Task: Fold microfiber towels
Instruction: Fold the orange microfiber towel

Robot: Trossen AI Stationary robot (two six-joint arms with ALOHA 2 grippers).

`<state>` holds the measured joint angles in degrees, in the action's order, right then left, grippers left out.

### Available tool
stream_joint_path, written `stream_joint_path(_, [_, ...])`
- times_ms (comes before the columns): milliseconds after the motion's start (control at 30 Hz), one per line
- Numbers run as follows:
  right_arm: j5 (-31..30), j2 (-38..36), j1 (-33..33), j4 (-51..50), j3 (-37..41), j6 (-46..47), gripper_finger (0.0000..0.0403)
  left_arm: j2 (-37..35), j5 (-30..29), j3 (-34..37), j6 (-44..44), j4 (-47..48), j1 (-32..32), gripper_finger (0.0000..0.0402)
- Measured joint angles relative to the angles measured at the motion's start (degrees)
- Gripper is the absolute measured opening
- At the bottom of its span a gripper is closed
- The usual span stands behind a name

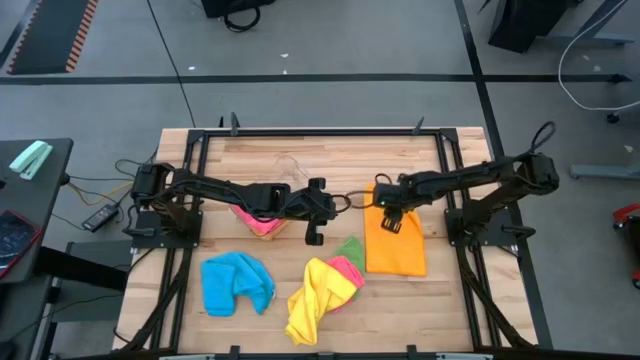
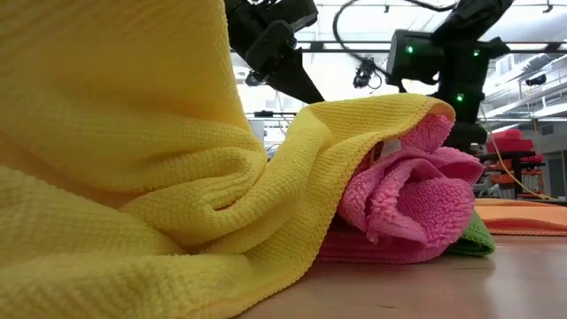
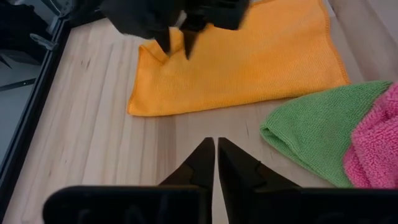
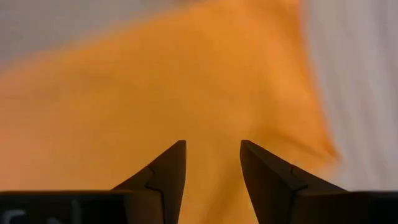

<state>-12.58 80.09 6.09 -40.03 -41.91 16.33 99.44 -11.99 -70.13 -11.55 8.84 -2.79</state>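
Both my arms reach inward over tabletop (image 1: 300, 150). My right claw (image 4: 211, 163) hangs over orange towel (image 1: 394, 243), fingers apart, nothing held. My left claw (image 3: 216, 162) pinched together, empty, above bare wood beside green towel (image 3: 317, 134). Yellow towel (image 1: 315, 298) heaped on pink towel (image 2: 407, 208); blue towel (image 1: 235, 283) crumpled apart.

A wooden table (image 1: 330, 160) carries an orange towel (image 1: 395, 245), a blue towel (image 1: 235, 283), a yellow towel (image 1: 315, 298) heaped on pink (image 1: 349, 268) and green (image 1: 351, 248) ones
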Motion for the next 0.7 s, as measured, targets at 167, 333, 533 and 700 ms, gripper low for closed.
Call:
stream_joint_path(167, [0.5, 0.0, 0.7, 2.8, 1.1, 0.8, 0.0156, 0.0, 0.0, 0.0, 0.4, 0.0, 0.0, 0.0021])
stream_joint_path(333, [1.1, 0.0, 4.0, 3.0, 2.5, 1.2, 0.0142, 0.0, 0.0, 0.0, 0.4, 0.0, 0.0, 0.0019])
stream_joint_path(533, [1.7, 0.0, 9.0, 2.7, 5.5, 2.8, 0.0126, 0.0, 0.0, 0.0, 0.4, 0.0, 0.0, 0.0029])
stream_joint_path(700, [-0.9, 0.0, 10.4, 0.4, 4.7, 3.6, 0.0114, 0.0, 0.0, 0.0, 0.5, 0.0, 0.0, 0.0031])
